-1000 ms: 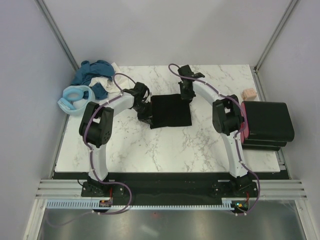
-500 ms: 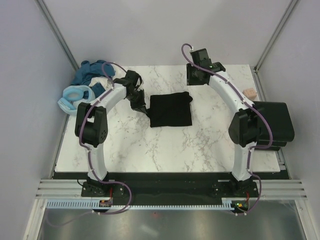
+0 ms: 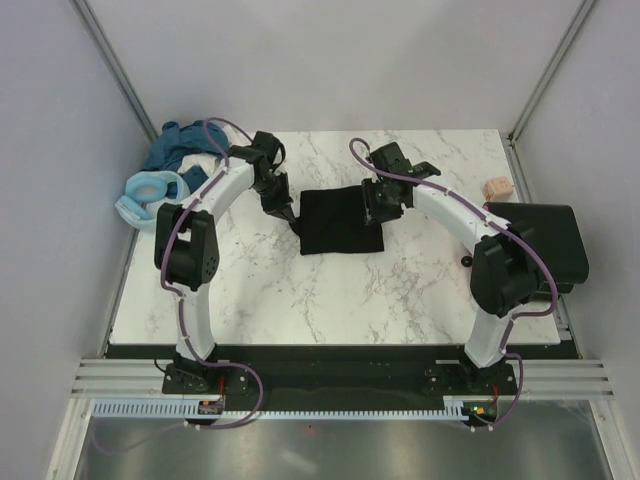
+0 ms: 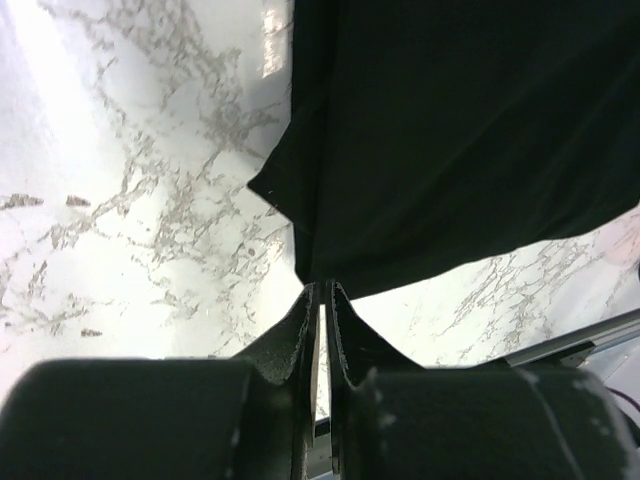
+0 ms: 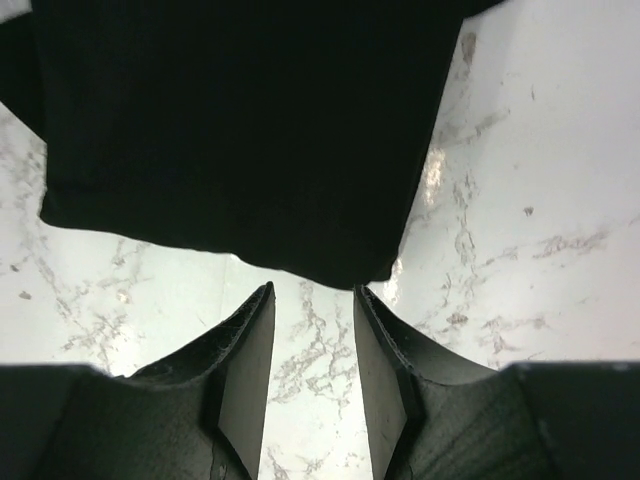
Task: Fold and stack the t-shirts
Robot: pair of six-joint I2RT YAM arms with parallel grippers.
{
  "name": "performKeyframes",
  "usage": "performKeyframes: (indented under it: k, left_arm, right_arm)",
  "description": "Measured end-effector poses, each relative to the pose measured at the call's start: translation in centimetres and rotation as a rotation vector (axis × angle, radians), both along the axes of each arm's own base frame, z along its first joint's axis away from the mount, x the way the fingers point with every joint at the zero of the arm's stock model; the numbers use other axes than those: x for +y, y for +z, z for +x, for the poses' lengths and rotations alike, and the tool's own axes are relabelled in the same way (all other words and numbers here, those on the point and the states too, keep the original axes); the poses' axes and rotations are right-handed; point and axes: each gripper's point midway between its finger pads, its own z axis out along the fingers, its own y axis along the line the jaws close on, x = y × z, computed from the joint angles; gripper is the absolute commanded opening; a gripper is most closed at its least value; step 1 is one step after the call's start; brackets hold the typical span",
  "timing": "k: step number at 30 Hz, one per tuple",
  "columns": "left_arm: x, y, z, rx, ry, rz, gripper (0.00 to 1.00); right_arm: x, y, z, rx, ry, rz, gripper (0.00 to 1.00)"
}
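Note:
A black t-shirt (image 3: pixel 340 221), folded into a rectangle, lies flat mid-table (image 3: pixel 300 290). My left gripper (image 3: pixel 287 213) hovers at its left edge. In the left wrist view the jaws (image 4: pixel 320 287) are shut to a thin slit with nothing in it, tips just short of a corner of the black cloth (image 4: pixel 450 130). My right gripper (image 3: pixel 374 210) is at the shirt's far right edge. It stands open (image 5: pixel 312 290) with bare marble between the fingers and the shirt's hem (image 5: pixel 240 120) just ahead. Folded black t-shirts form a stack (image 3: pixel 535 245) at the right.
A heap of teal, blue and white shirts (image 3: pixel 185 150) lies at the back left corner, with a light blue one (image 3: pixel 150 196) beside it. A small pinkish-beige block (image 3: pixel 497 187) sits at the right edge behind the black stack.
The right arm swung up to the back of the table, then came forward to the shirt's right edge with its jaws wider. The left gripper drew off the shirt's left edge.

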Motion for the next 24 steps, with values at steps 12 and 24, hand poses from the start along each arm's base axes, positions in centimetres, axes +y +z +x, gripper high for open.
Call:
performKeyframes:
  k: [12, 24]
  left_arm:
    - [1.5, 1.5, -2.5, 0.025, 0.060, 0.025, 0.11]
    - [1.8, 0.8, -4.1, 0.069, 0.062, -0.013, 0.04]
  right_arm:
    - [5.9, -0.2, 6.6, -0.045, 0.059, 0.051, 0.40]
    - [8.8, -6.5, 6.4, 0.077, 0.086, -0.004, 0.02]
